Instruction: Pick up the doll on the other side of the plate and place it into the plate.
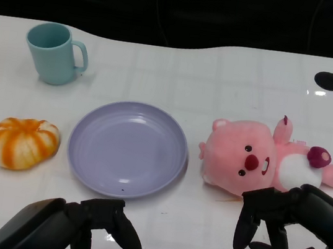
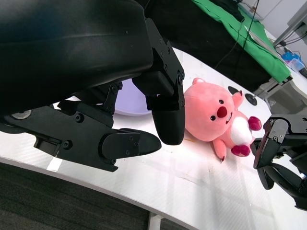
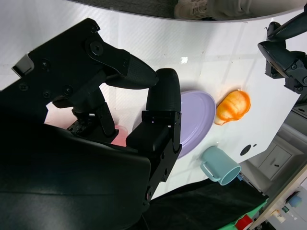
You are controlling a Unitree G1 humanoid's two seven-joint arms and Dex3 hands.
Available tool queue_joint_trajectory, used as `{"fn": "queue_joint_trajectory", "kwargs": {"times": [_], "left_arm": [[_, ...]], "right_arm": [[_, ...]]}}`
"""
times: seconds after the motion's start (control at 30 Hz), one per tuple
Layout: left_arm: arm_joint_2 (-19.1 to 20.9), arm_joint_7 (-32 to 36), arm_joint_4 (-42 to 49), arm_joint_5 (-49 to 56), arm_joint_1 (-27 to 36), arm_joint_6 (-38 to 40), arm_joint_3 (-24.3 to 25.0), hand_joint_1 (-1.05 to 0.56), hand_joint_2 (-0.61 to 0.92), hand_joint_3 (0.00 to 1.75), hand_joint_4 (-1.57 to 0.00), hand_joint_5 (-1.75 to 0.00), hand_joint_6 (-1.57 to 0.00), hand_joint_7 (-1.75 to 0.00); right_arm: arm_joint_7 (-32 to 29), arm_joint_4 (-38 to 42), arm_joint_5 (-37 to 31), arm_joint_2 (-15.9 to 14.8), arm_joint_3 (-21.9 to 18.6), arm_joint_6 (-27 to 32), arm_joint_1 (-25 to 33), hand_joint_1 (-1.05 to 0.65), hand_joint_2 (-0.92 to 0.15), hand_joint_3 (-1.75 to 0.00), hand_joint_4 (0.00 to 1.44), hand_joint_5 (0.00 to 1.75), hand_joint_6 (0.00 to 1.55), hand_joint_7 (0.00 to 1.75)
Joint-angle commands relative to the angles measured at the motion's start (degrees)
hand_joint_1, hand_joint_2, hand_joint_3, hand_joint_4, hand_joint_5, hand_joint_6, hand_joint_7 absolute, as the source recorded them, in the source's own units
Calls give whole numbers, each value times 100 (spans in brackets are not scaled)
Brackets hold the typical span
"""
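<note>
The reach is judged to be in hand: the soft, furry pink doll lies on the bench at right of centre, just right of the smooth, round lilac plate. The right hand is held just below it, fingers closed, grasping nothing; gripping the plush body is called for next. The left hand, lower left, is closed too.

The robot's left hand hovers low at the table's near edge, fingers closed and holding nothing. Its right hand hangs over the table to the right, fingers closed and curved downward, also empty.
</note>
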Motion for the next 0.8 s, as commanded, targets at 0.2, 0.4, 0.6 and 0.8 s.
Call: {"fn": "queue_joint_trajectory", "kwargs": {"times": [0.2,0.4,0.6,0.8], "left_arm": [[66,3,20,-53,33,-26,104,-26,92,43,-67,-175,-66,-101],[65,-8,58,-80,43,-61,130,-27,92,44,-67,-175,-66,-101],[52,5,80,-101,58,-98,132,-27,92,44,-67,-175,-66,-101],[42,18,76,-76,57,-91,123,-27,92,44,-67,-175,-66,-101]], "right_arm": [[-23,-59,-6,-62,-7,142,5,-17,-55,-105,76,172,76,118],[-72,-32,-45,-35,6,52,18,-17,-53,-106,78,172,77,118],[-64,-36,-46,-41,10,59,24,-18,-52,-109,79,172,78,118],[-64,-24,-50,-40,8,57,21,-17,-52,-109,79,174,79,119]]}}
